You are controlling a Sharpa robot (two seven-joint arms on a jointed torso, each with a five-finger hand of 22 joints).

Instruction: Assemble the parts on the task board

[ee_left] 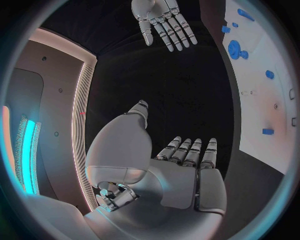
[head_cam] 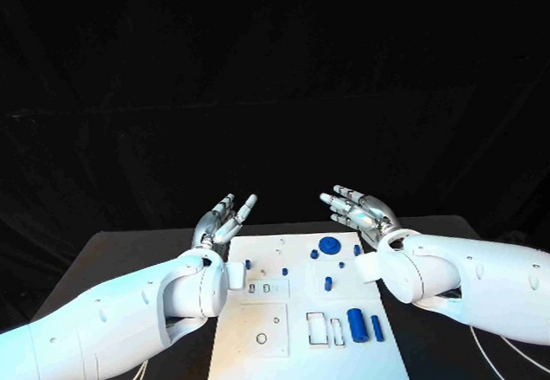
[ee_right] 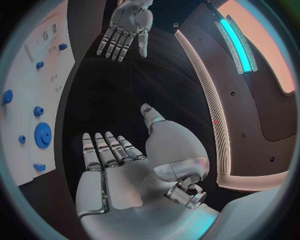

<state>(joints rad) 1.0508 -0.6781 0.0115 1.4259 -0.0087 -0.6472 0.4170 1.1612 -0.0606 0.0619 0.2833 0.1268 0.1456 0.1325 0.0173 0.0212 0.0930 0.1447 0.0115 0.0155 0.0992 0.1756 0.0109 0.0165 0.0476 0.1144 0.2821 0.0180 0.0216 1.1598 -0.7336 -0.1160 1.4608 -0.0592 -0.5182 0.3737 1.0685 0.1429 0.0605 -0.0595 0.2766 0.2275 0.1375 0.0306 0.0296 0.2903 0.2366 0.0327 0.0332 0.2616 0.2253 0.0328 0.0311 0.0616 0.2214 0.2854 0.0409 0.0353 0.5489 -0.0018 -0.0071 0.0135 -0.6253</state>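
Task board (head_cam: 311,326) is laid flat in the middle of the black counter (head_cam: 129,251), long axis running straight away from the robot, near short edge toward the bottom of the head view. It sits between the two arms, and neither hand is touching it.

Next down in size, the hands. The left hand (head_cam: 223,217) is held up just off the board's far left corner, fingers spread and stretched out, nothing gripped. Same deal for the right hand (head_cam: 360,209) by the far right corner: fingers apart, palm open, nothing held. In the left wrist view the left hand (ee_left: 164,175) is seen from behind with its fingers straight and side by side, and the right hand (ee_left: 164,20) is caught across from it, also splayed. The right wrist view mirrors that, with the right hand (ee_right: 125,170) close and the left hand (ee_right: 127,25) opposite.

Then the small stuff on the board: a round blue gear (head_cam: 330,245) near the far end, and a blue cylinder (head_cam: 357,323) lying lengthwise along the board near the close end with a thinner blue pin (head_cam: 376,327) just beside it. The gear's teeth (ee_right: 42,135) can be made out in the right wrist view, which the head view doesn't really give you. A few more small blue pieces are scattered mid-board, too small to tell what they are.
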